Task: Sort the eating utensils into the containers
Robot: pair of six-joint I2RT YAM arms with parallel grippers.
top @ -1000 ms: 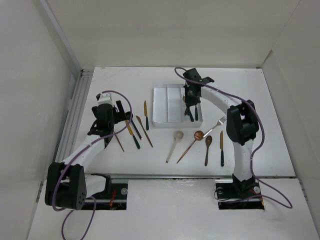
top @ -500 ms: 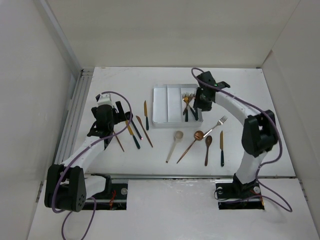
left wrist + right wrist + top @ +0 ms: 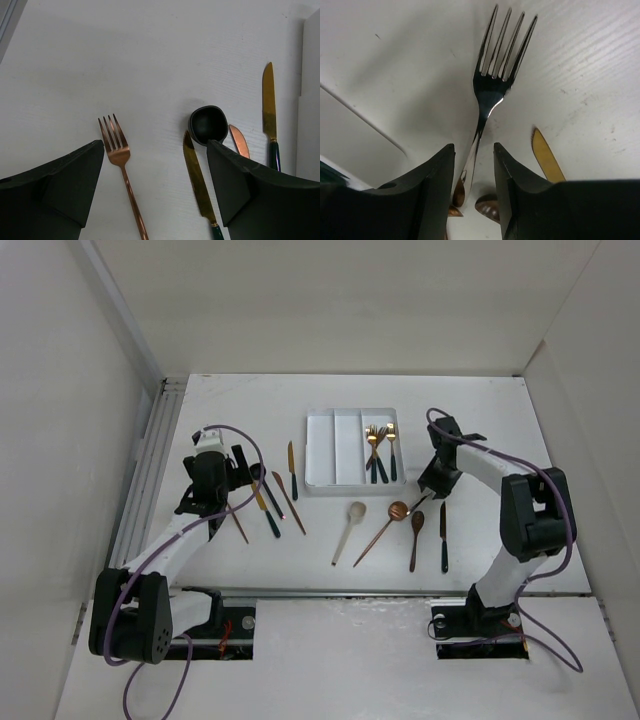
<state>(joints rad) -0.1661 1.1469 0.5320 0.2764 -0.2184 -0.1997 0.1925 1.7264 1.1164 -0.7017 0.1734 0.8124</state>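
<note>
The white tray (image 3: 322, 452) has three long containers; copper forks (image 3: 380, 450) lie in the right one. My right gripper (image 3: 432, 486) (image 3: 473, 147) hovers open just right of the tray. A silver fork (image 3: 492, 85) lies on the table below it, its handle running between the fingers untouched. My left gripper (image 3: 226, 478) (image 3: 155, 150) is open above the left group of utensils: a copper fork (image 3: 120, 155), a gold knife (image 3: 197, 180), a black spoon (image 3: 207, 124) and another gold knife (image 3: 269, 110). Nothing is held.
In front of the tray lie a cream spoon (image 3: 348, 530), a copper spoon (image 3: 383, 528), a dark spoon (image 3: 415, 538) and a knife (image 3: 443, 536). A gold knife blade (image 3: 546, 160) lies right of my right fingers. A metal rail (image 3: 150, 465) borders the table's left edge.
My right gripper opened over the tray's right container, leaving a fork there, then swung right and nearer to above the silver fork. The left arm has not moved.
</note>
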